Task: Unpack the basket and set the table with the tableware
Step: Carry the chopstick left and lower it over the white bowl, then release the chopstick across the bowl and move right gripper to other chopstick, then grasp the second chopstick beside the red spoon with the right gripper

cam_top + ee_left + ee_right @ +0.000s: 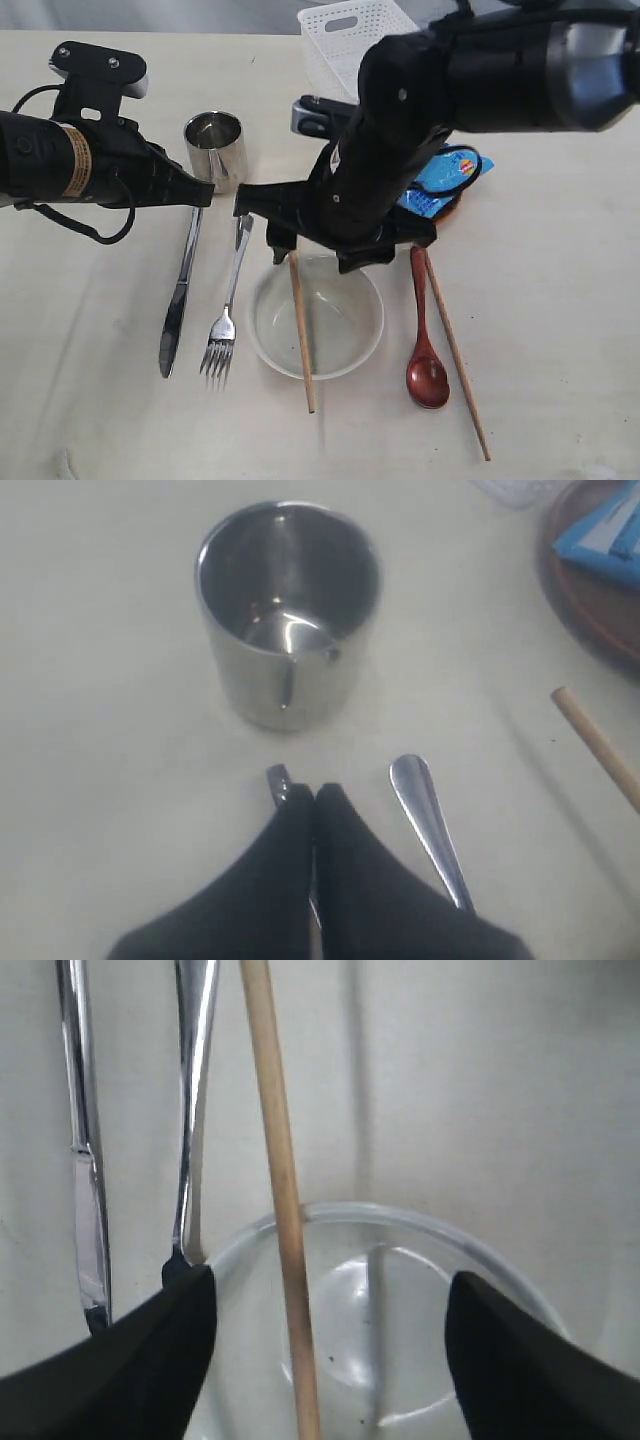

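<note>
The left arm lies low and level over the desk, reaching in from the side. Its claw is pressed together to a blunt black point just beside the steel cup. The tip sits over the handle end of the knife; whether it touches the knife I cannot tell.

The right arm slants down from the far corner across the middle. Its claw hangs over the far rim of the bowl with fingers spread wide and nothing held. One wooden chopstick lies between them, slanted across the bowl with its near end out over the desk.

The bowl is round, pale and glossy. The cup is a polished cylinder standing upright. Knife and fork are shiny steel, lying side by side left of the bowl. Right of it lie a red-brown lacquered spoon and the second chopstick, touching near their handles. The white perforated basket stands at the far edge. A blue packet rests on a brown plate.
</note>
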`<state>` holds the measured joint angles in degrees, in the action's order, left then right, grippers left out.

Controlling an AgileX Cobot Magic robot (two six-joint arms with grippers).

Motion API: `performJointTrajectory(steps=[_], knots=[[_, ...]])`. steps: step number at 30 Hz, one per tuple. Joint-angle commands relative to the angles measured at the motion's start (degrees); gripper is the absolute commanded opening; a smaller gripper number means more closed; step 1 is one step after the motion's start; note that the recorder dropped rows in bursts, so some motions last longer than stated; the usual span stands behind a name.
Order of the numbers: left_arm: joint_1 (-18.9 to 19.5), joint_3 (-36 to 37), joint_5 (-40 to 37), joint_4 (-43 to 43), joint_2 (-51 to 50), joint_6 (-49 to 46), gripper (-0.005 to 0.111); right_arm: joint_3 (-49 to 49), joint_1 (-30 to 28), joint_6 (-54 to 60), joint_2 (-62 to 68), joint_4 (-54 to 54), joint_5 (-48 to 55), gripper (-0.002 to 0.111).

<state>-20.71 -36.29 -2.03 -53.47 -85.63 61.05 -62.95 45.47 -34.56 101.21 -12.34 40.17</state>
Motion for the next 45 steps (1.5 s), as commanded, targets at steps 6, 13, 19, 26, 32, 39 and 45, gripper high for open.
performJointTrajectory(steps=[6,13,19,26,32,39,45], knots=[[0.16,-0.08,-0.48,0.35,0.31,0.44,0.000,0.36,-2.30,-5.34,-10.17,27.25,21.94,0.063],[0.16,-0.08,-0.74,0.35,0.31,0.44,0.000,15.01,-10.15,-5.21,-10.43,26.36,5.54,0.063],[0.16,-0.08,-0.73,0.35,0.31,0.67,0.000,24.19,-12.87,-4.95,-10.43,24.49,-6.70,0.045],[0.16,-0.08,-0.49,0.35,0.31,0.68,0.000,25.41,-9.27,0.36,-10.43,18.12,-8.83,0.049],[0.16,-0.08,-0.49,0.35,0.31,0.68,0.000,25.83,-8.57,-0.14,-7.52,18.11,-9.86,0.049],[0.16,-0.08,-0.49,0.35,0.31,0.68,0.000,25.83,-8.57,-0.53,-3.24,18.61,-10.93,0.048],[0.16,-0.08,-0.49,0.35,0.31,0.68,0.000,25.73,-8.57,-1.64,-2.57,17.68,-11.01,0.005]])
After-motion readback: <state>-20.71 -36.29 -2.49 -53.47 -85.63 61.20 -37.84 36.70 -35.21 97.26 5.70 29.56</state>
